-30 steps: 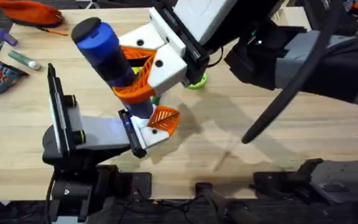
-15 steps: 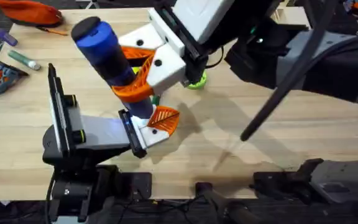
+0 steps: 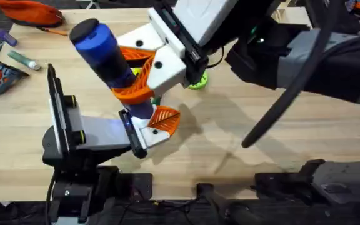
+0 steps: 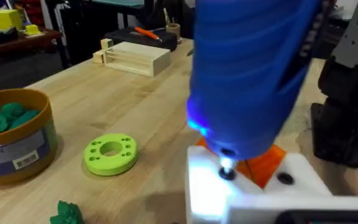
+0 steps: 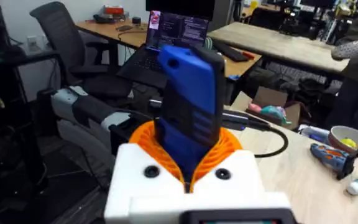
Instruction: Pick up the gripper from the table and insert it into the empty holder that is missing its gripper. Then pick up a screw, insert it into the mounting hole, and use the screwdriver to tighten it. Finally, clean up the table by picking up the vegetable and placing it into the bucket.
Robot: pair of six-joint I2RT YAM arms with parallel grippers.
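Observation:
My right gripper (image 3: 136,78) reaches across from the right and is shut on the blue screwdriver (image 3: 99,44), its orange pads (image 5: 229,146) clamping the body. The screwdriver (image 4: 247,74) tilts down, lit blue at its nose, with its bit on a hole in the white holder (image 4: 253,186). The orange gripper (image 3: 165,119) sits on that holder (image 3: 147,136) at the front of my left gripper (image 3: 150,128). The tan bucket (image 4: 17,155) stands farther off, holding green and orange items. A green vegetable (image 4: 67,213) lies on the table (image 3: 280,144) near it.
A bright green disc with holes (image 4: 110,154) lies between the bucket and the holder. A pale wooden box (image 4: 132,57) stands at the far side. An orange pouch (image 3: 30,11), a marker (image 3: 22,59) and a small toy (image 3: 2,78) lie at the back left.

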